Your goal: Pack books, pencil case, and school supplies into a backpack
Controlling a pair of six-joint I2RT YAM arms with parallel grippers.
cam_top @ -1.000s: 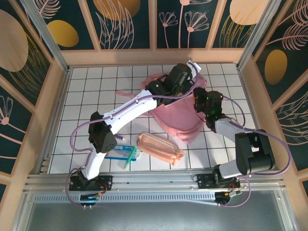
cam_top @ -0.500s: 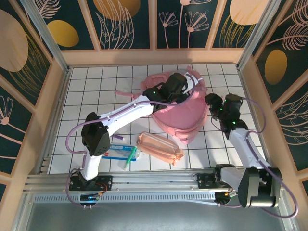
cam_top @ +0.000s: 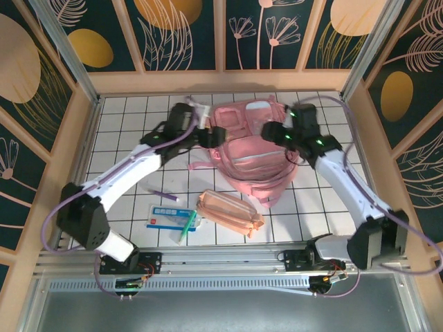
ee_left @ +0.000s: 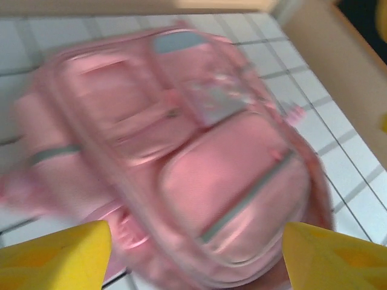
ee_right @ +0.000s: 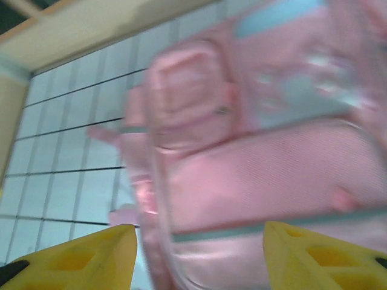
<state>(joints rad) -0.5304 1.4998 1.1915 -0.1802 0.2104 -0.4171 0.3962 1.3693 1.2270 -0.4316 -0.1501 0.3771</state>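
- While both arms reach toward the far middle of the tiled table (cam_top: 121,145), the left gripper (ee_left: 193,257) has its yellow fingers spread wide with nothing between them.
- The right gripper (ee_right: 196,257) is spread the same way and empty.
- From above, the left claw sits just beside the left edge of the backpack (cam_top: 252,155). The right claw hangs over its right shoulder. Both wrist views are blurred, so I can't tell if either one touches the fabric.
- The backpack lies flat with its front pockets up and its straps trailing off to the left.
- It looks soft and floppy to me, light while it's unfilled, and likely to sag or fold if lifted from one point.
- I'd guess the glossy pocket panels are slick, so pinching there would probably slip. A strap, the top loop or the piped seam by the zip looks like the safer hold, with one claw on each side to spread the mouth.
- I can't tell whether the main zip is open.
- Nearer the arms, the pencil case (cam_top: 228,213) lies close beside the bag. It is a squashy pouch that should be easy to pinch at mid-length.
- To its left, the packet (cam_top: 165,216) lies flat with the green pen (cam_top: 185,228) slanting across its right edge. Both are thin and sit low on the tiles, so they'd be fiddly to get under.
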